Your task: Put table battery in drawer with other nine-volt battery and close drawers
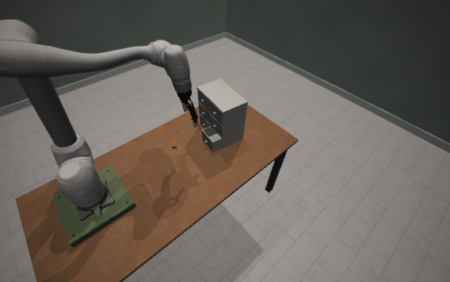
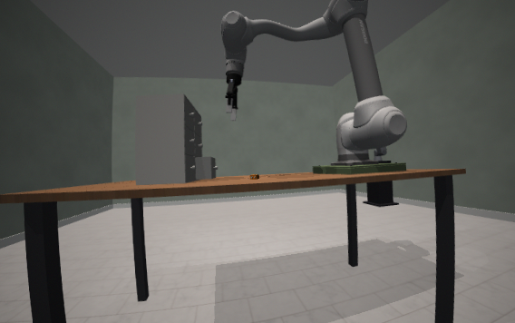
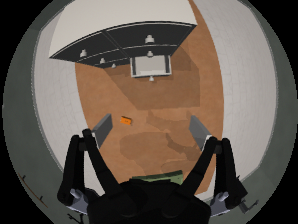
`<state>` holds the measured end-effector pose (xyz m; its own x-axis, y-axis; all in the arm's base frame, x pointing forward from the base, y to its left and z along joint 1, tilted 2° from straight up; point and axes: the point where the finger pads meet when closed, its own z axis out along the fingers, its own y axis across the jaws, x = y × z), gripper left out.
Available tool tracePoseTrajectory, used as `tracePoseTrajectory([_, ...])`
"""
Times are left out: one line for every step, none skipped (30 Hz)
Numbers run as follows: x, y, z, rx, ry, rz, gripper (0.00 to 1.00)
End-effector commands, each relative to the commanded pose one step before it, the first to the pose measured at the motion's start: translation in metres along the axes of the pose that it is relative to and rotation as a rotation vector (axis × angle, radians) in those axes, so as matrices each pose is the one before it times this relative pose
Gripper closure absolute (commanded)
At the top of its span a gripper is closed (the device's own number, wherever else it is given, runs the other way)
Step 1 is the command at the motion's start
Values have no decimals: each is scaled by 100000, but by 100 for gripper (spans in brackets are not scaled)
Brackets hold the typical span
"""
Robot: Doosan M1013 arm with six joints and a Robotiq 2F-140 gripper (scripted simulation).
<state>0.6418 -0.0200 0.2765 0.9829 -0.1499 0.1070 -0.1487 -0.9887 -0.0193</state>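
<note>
The nine-volt battery, orange with a dark end, lies on the table in front of the chest. The pale chest stands upright with dark drawer fronts in two columns. One bottom drawer, in the right column in the wrist view, is pulled out. No object shows on its visible floor; its rear part is hidden. The other drawers look closed, their contents hidden. My gripper is open and empty, high above the table, in front of the chest.
The wooden table carries the chest near one end and the arm's green base plate near the other. Small knobs stick out from the drawer fronts. The pulled-out drawer juts over the table at its bottom.
</note>
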Motion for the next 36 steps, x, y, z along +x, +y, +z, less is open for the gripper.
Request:
tracePoseTrajectory([-1098,197,-1260,875,-6948,-5795,0])
tracePoseTrajectory([-191,7,-201,101,-974,-895,0])
tracePoseTrajectory([-155,4,-161,88,-776,-714,0])
tracePoseTrajectory([-119,2,-123,71,-588,-542,0])
tracePoseTrajectory([-85,1,-87,53,-416,-385,0])
tracePoseTrajectory([0,0,0,0,0,0,0])
tracePoseTrajectory([0,0,0,0,0,0,0])
tracePoseTrajectory([-55,0,-56,35,-266,-246,0])
tracePoseTrajectory([-30,0,-30,19,-144,-133,0])
tracePoseTrajectory([-11,0,-12,7,-56,-52,0])
tracePoseTrajectory([-2,0,-2,1,-8,-8,0])
tracePoseTrajectory([0,0,0,0,0,0,0])
tracePoseTrajectory([0,0,0,0,0,0,0])
tracePoseTrajectory([0,0,0,0,0,0,0])
tracePoseTrajectory([0,0,0,0,0,0,0])
tracePoseTrajectory([0,0,0,0,0,0,0])
tracePoseTrajectory([0,0,0,0,0,0,0])
tracePoseTrajectory([-157,12,70,0,0,0,0])
tracePoseTrajectory([-886,64,398,1,-1,0,0])
tracePoseTrajectory([-1841,123,843,2,-3,0,0])
tracePoseTrajectory([-2616,153,1233,1,-4,0,0])
tracePoseTrajectory([0,0,0,0,0,0,0])
tracePoseTrajectory([0,0,0,0,0,0,0])
tracePoseTrajectory([0,0,0,0,0,0,0])
tracePoseTrajectory([-2942,144,1436,-2,-5,1,0])
tracePoseTrajectory([-2701,107,1363,-4,-5,2,0])
tracePoseTrajectory([0,0,0,0,0,0,0])
tracePoseTrajectory([0,0,0,0,0,0,0])
tracePoseTrajectory([-1952,63,1011,-4,-3,2,0])
tracePoseTrajectory([0,0,0,0,0,0,0])
tracePoseTrajectory([-955,26,502,-3,-2,1,0])
tracePoseTrajectory([-170,4,90,0,0,0,0])
tracePoseTrajectory([1,0,1,0,9,0,0])
tracePoseTrajectory([5,0,5,0,59,0,0])
tracePoseTrajectory([13,0,13,1,155,0,0])
tracePoseTrajectory([24,0,25,1,293,-1,0])
